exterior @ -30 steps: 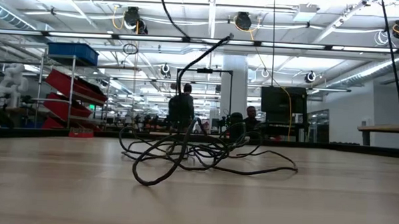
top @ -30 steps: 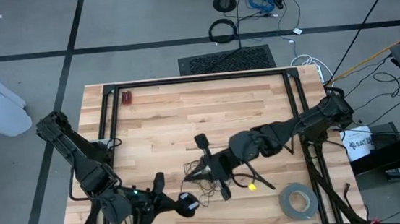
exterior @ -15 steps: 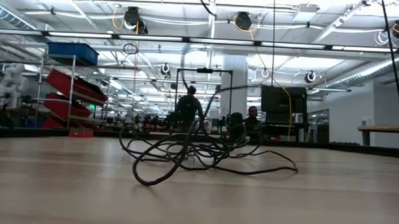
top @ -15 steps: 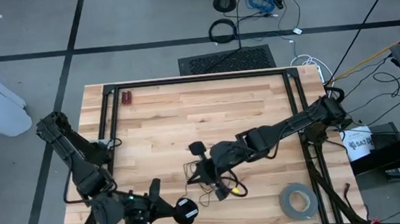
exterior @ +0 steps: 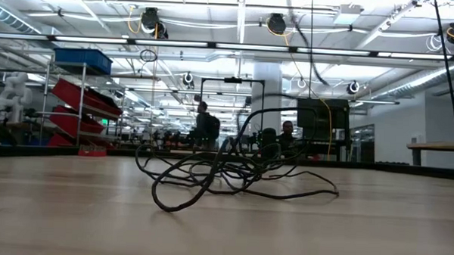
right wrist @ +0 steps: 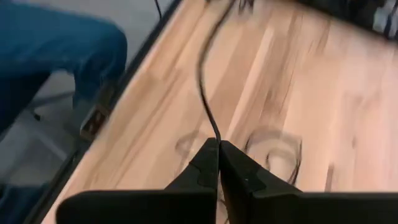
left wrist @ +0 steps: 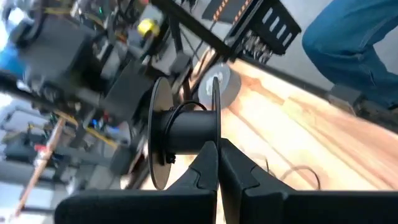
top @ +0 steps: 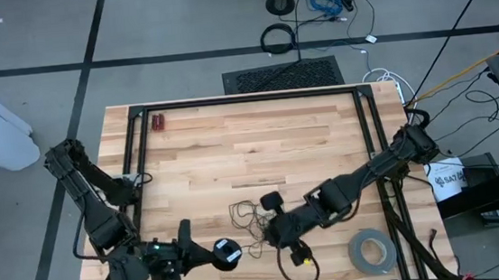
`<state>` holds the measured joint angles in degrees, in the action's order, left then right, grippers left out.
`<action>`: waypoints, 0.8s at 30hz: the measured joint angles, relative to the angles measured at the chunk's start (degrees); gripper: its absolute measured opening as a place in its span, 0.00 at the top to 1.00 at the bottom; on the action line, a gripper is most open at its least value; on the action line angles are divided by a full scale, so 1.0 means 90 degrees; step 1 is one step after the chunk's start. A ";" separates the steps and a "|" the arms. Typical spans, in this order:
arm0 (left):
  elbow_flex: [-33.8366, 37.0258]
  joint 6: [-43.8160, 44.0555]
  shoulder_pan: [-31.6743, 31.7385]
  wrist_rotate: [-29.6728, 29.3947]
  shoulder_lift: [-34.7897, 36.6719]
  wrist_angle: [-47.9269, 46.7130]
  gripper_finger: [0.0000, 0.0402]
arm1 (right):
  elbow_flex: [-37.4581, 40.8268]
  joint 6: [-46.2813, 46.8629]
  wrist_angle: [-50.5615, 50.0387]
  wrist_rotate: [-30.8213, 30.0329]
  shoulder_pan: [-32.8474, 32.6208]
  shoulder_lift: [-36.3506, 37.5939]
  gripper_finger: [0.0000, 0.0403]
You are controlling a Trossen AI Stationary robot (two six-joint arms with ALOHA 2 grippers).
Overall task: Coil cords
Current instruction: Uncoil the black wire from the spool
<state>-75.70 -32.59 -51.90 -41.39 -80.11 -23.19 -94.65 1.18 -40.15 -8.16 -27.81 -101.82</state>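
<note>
The thin black cord lies as a loose tangle on the wooden table, just left of my right gripper. One strand rises out of the low view. A loop of cable with a yellow piece is part of my right arm. My right gripper is shut on a strand. My left gripper, at the near left, is shut on a black spool that has a turn of cord around its core. My left gripper pinches the rim of one round flange of the spool between its two fingertips. The spool is lifted clear of the table, its axis lying across the fingers. My right gripper pinches a single strand of the cord at its fingertips, coming from the table's left. The strand runs on away from the fingers over the table.
A grey tape roll lies at the near right. A small red thing sits at the far left corner. Black rails run along the table's sides. A person's blue-clad legs stand beside the table.
My right gripper has sunk, tipped steeply downward and gone toward the table's near edge, keeping the strand. My right arm's cable loop with the yellow piece has moved nearer the front edge; the tangle stays in place.
</note>
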 joint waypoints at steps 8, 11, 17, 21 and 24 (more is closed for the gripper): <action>0.0000 0.1674 0.0022 -0.0184 0.0202 -0.1356 1.00 | 0.0002 0.0577 -0.0483 -0.0426 -0.0571 0.0000 1.00; 0.0000 0.2252 0.0019 -0.0182 0.0221 -0.1704 1.00 | 0.0002 0.0718 -0.0583 -0.0774 -0.0762 0.0002 1.00; 0.0000 0.3077 0.0027 -0.0083 0.0221 -0.2263 1.00 | 0.0002 0.0797 -0.0495 -0.1734 -0.1024 0.0002 1.00; 0.0000 0.3088 0.0051 -0.0078 0.0221 -0.2265 1.00 | 0.0002 0.0799 -0.0254 -0.2163 -0.1058 0.0002 0.97; 0.0000 0.3086 0.0061 -0.0077 0.0221 -0.2265 1.00 | 0.0002 0.0900 -0.0036 -0.2081 -0.1044 0.0002 0.93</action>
<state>-75.70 -4.82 -51.35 -42.08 -78.13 -43.57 -94.63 9.28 -40.48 -26.90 -37.21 -101.80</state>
